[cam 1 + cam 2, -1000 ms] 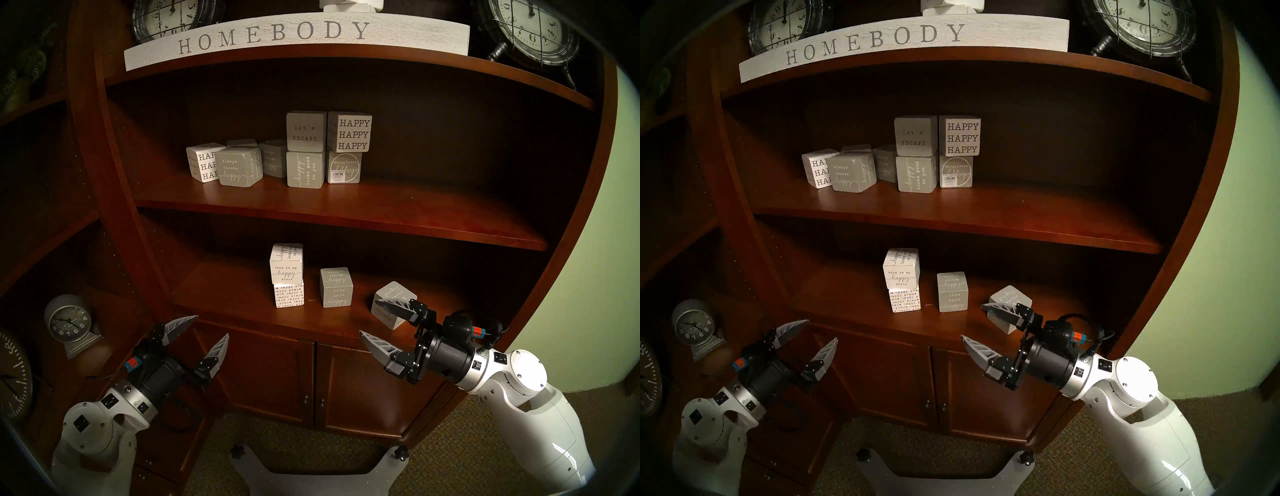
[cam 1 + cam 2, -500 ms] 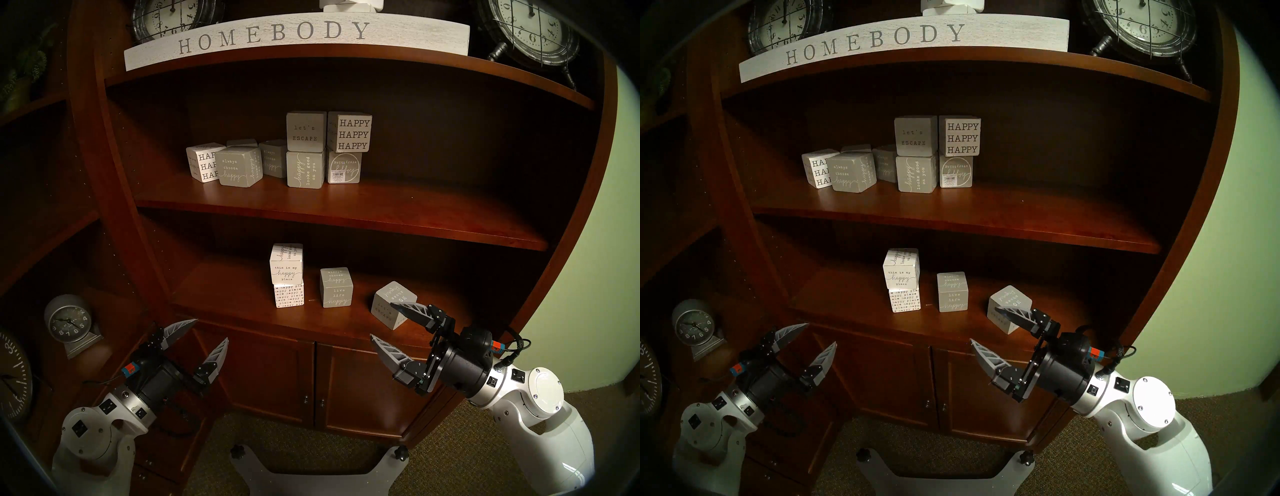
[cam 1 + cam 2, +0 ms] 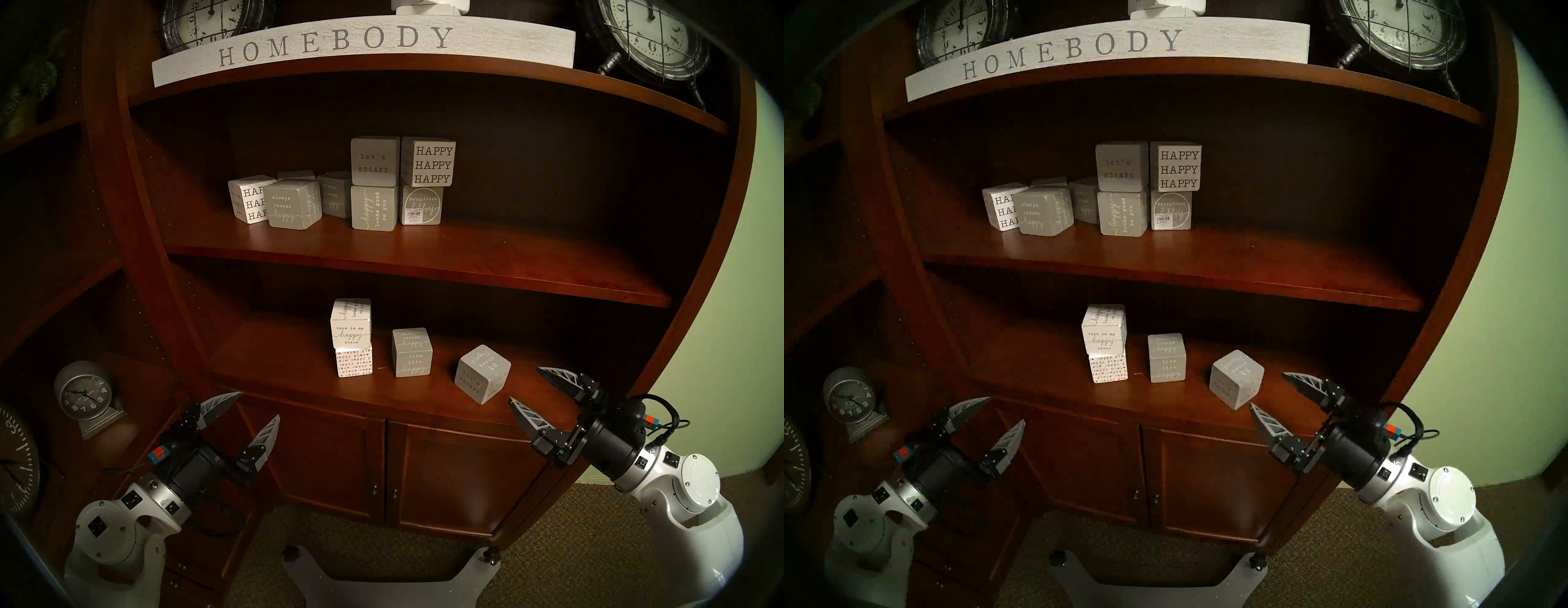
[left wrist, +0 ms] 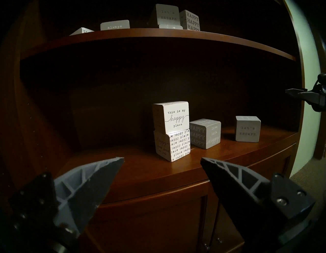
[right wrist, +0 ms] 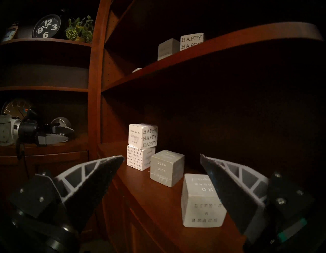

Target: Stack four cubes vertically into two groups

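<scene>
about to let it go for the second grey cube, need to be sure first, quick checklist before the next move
1. White pair stacked: the "happy place" cube sits on the small-type cube, a little askew. Ok.
2. "live life happy" cube stands alone, top free. Ok.
3. "LIFE'S A BEACH" cube on the shelf, turned corner-on, near the front edge. Ok, but needs an angled grasp.
4. Right gripper open, empty, beside that cube, not around it. Not ok yet.
5. Left gripper open, clear of the shelf. Ok.
</scene>
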`<state>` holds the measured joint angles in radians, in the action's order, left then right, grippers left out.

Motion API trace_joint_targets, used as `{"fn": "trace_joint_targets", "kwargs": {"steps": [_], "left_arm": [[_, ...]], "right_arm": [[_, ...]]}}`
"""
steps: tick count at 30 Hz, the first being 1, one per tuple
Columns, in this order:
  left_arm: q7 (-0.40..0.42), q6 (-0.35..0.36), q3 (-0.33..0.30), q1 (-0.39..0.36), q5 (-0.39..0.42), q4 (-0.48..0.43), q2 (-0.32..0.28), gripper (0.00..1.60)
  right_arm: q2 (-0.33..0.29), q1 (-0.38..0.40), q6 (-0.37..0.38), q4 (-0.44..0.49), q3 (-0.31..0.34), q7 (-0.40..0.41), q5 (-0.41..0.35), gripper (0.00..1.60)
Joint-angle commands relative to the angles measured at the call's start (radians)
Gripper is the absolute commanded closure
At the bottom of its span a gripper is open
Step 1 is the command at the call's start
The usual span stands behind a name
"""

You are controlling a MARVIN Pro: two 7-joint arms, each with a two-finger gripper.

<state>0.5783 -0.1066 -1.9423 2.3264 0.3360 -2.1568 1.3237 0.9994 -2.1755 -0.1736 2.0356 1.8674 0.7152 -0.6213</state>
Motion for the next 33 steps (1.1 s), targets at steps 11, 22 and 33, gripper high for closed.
{"fn": "trace_joint_targets", "kwargs": {"steps": [11, 22, 33], "left_arm": [[0.003, -0.006, -0.005, -0.008, -0.004, -0.014, 0.008, 0.00], [0.008, -0.005, -0.007, -0.011, -0.006, -0.014, 0.014, 0.00], [0.013, -0.003, -0.009, -0.013, -0.009, -0.014, 0.019, 0.00]], "right_arm": [[-0.083, 0.220, 0.054, -0.096, -0.090, -0.077, 0.011, 0.00], [-0.070, 0.329, 0.099, -0.159, -0.199, -0.186, 0.060, 0.00], [-0.058, 0.438, 0.114, -0.248, -0.264, -0.172, 0.076, 0.00]]}}
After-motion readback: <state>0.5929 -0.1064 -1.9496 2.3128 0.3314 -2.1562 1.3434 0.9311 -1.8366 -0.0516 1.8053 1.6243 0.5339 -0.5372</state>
